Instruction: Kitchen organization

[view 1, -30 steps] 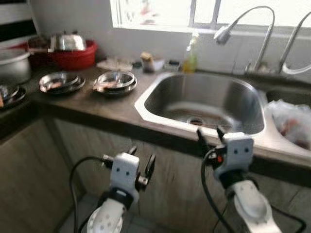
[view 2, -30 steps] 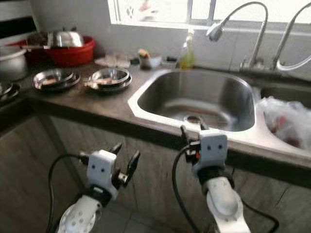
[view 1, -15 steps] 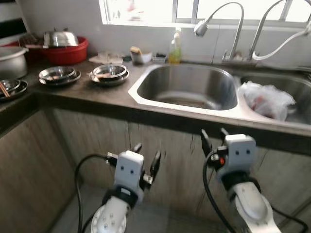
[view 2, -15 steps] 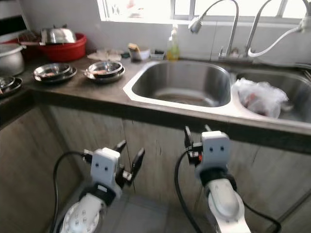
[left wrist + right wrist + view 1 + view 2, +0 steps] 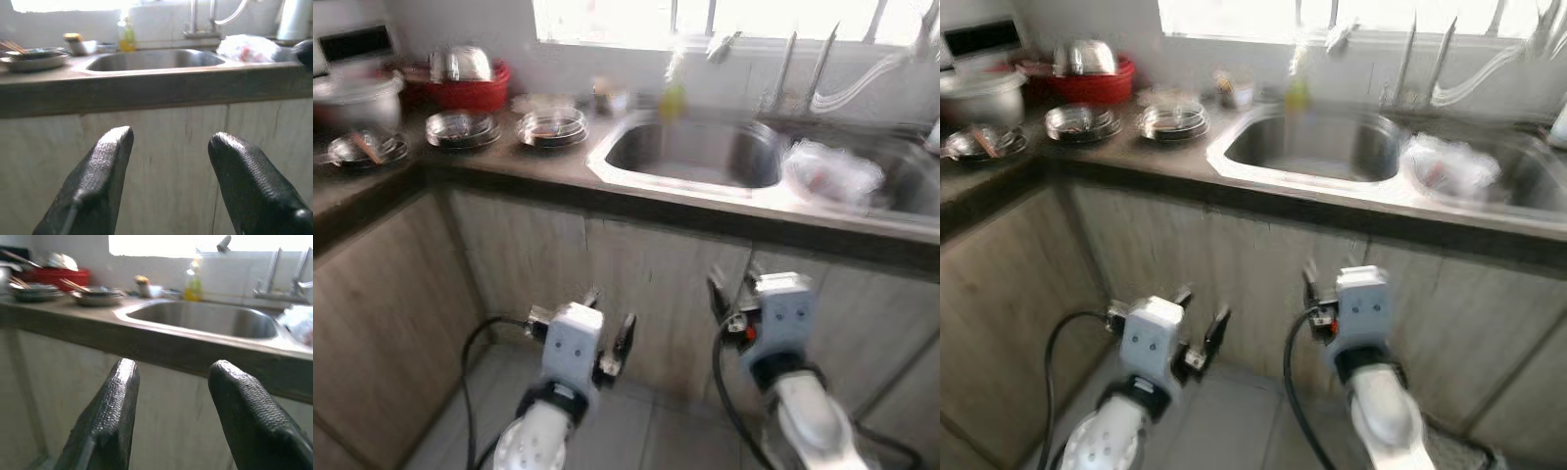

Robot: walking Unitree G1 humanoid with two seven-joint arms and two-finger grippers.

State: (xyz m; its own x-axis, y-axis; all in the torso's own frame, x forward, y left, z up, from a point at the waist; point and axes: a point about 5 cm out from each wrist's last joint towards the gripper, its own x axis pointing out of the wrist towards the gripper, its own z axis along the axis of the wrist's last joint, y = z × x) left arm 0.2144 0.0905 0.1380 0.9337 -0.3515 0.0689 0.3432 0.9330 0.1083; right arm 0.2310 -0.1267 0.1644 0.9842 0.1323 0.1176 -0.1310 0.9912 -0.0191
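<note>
Left gripper (image 5: 604, 323): your fingers spread apart, empty, low before the cupboard door (image 5: 646, 284).
Right gripper (image 5: 728, 284): parted, holding nothing.
Dishes (image 5: 551, 127): on the desk (image 5: 499, 166), beside the sink (image 5: 690, 152).

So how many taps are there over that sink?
2: both stand behind the sink, side by side below the window, one tap just left of the other tap. The picture is blurred, so others may be missed.
</note>
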